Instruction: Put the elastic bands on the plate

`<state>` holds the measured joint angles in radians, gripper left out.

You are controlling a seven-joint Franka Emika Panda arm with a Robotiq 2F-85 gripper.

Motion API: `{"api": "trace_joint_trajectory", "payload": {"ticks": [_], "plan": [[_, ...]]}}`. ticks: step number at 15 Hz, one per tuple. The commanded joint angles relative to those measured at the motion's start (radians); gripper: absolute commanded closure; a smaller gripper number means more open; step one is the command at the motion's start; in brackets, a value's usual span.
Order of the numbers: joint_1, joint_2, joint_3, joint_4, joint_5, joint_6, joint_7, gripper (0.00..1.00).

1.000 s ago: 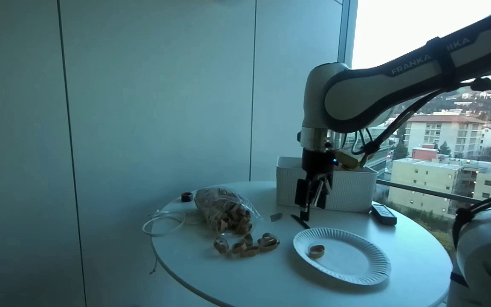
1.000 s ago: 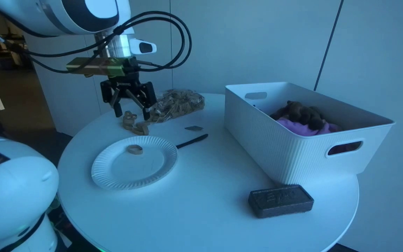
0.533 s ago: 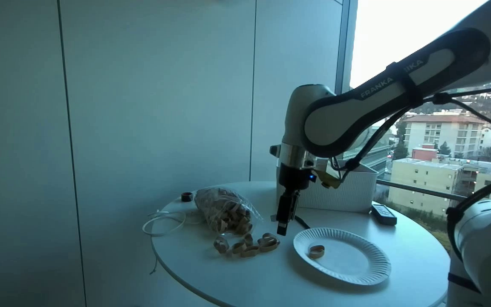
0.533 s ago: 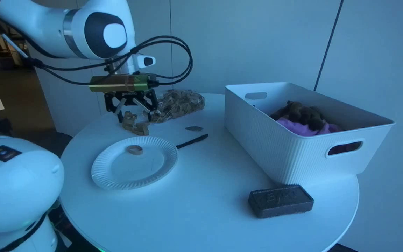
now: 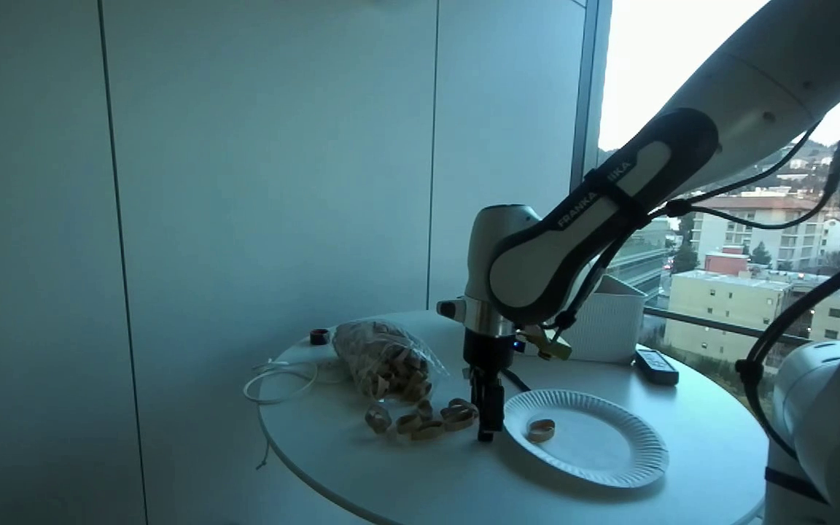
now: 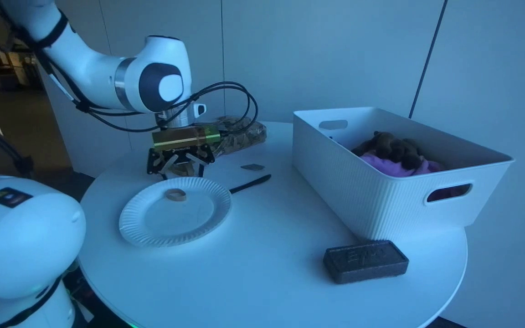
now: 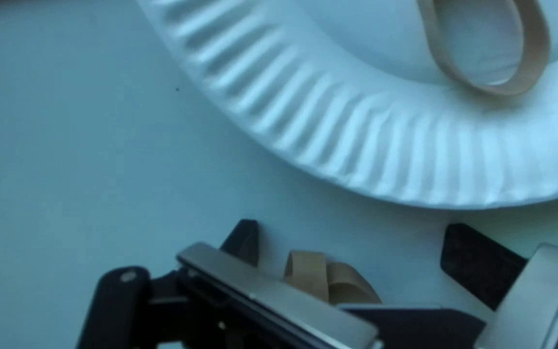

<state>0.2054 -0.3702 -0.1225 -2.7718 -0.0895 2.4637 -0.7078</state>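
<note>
Tan elastic bands (image 5: 427, 430) lie just left of the gripper (image 5: 488, 435) in an exterior view. Its spread fingers (image 6: 201, 171) stand beyond the plate (image 6: 167, 239) in an exterior view; at the wrist view's bottom centre, one band (image 7: 310, 276) shows between them, left of mid-gap.

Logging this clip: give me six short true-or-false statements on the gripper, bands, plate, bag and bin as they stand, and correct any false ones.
1. One elastic band lies on the plate. True.
2. In the wrist view, tan bands show between the fingers of the gripper. True.
3. The gripper is shut. False: its fingers stand apart.
4. The white bin and the clear bag both rest on the table. True.
5. The clear bag is empty. False: tan loops show inside it.
6. The white bin is upside down. False: it stands open side up, with something purple inside.
</note>
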Motion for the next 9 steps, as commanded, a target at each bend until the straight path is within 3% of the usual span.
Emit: {"api": "trace_joint_trajectory", "payload": {"ticks": [1,6,7,8,9], "plan": [[0.004,0.057,0.013,0.001,0.012,0.114,-0.099,0.0],[0.032,0.073,0.017,0.0,0.063,0.171,-0.191,0.0],[0.039,0.078,0.017,0.0,0.076,0.181,-0.213,0.25],[0.045,0.082,0.018,0.0,0.089,0.187,-0.234,0.26],[0.053,0.081,0.017,0.001,0.107,0.188,-0.253,0.34]]}}
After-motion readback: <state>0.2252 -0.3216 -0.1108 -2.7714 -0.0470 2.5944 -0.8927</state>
